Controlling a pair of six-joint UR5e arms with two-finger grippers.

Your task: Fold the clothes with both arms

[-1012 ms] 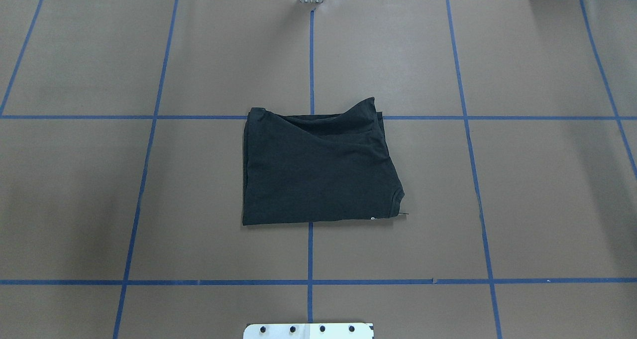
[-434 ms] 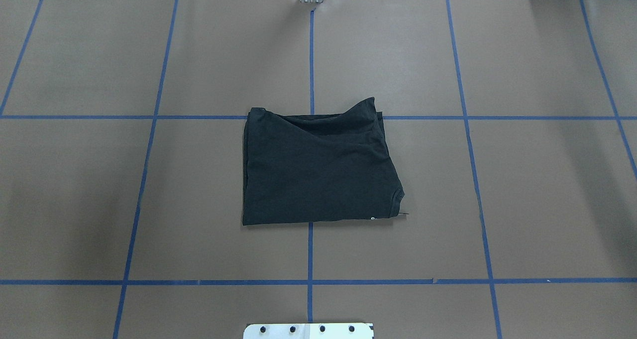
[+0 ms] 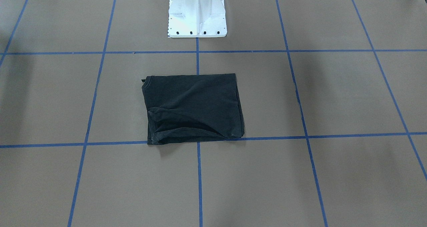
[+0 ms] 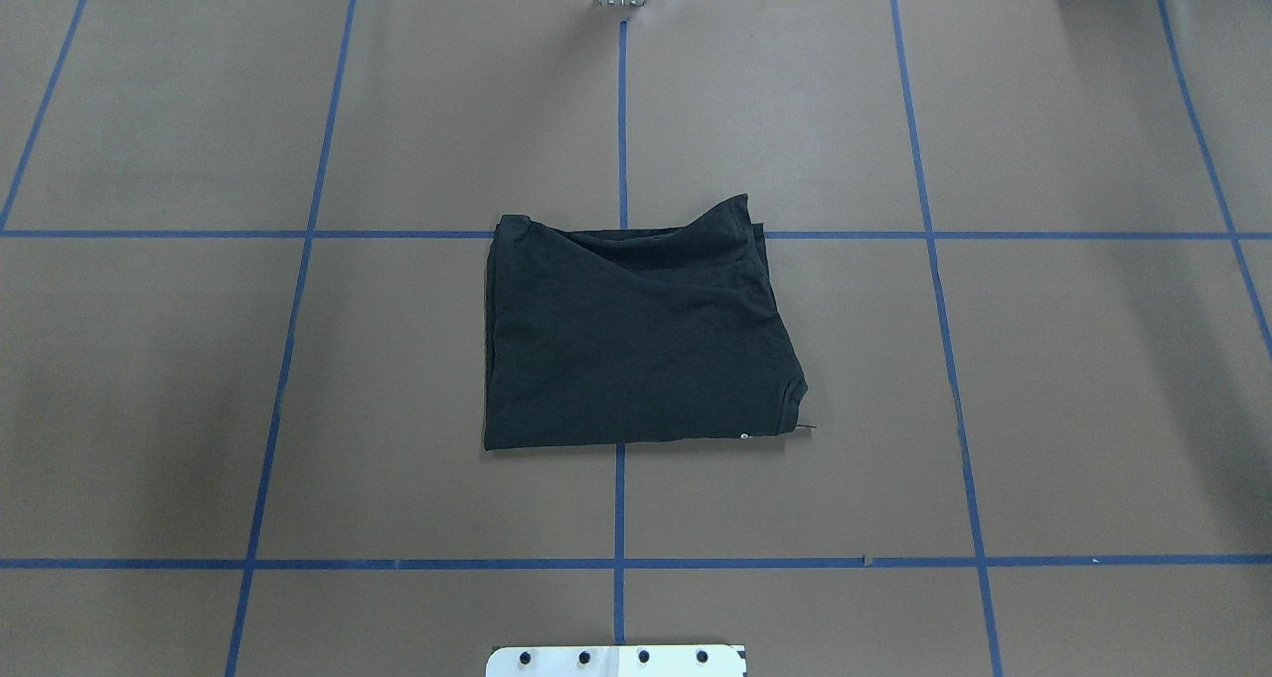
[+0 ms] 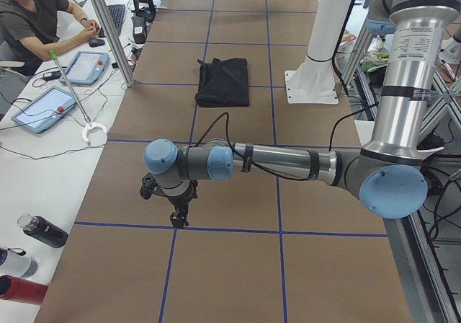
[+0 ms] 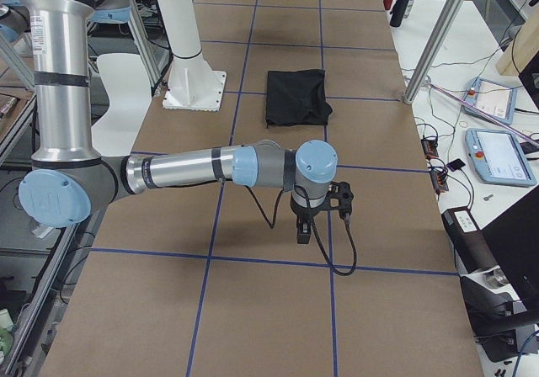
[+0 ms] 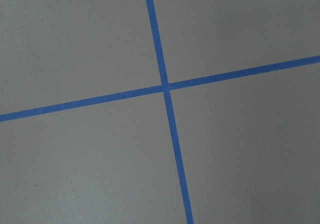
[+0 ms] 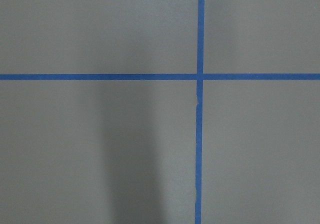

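brown table point(image 4: 179, 409): observing black shirt point(image 4: 636, 334) folded at its centre, across blue tape lines point(image 4: 621, 110). noting left gripper point(image 5: 177, 219) and right gripper point(image 6: 301, 234) hanging near opposite table ends, well apart from shirt; finger spread not tellable.

The left gripper point(image 5: 177, 213), lower centre-left of the left side view, and the right gripper point(image 6: 301, 228), mid-frame in the right side view, are too small to read their jaws. The overhead view's bottom edge cuts off the white pedestal base point(image 4: 616, 660). The left side view's upper-left corner crops a person point(image 5: 32, 20).
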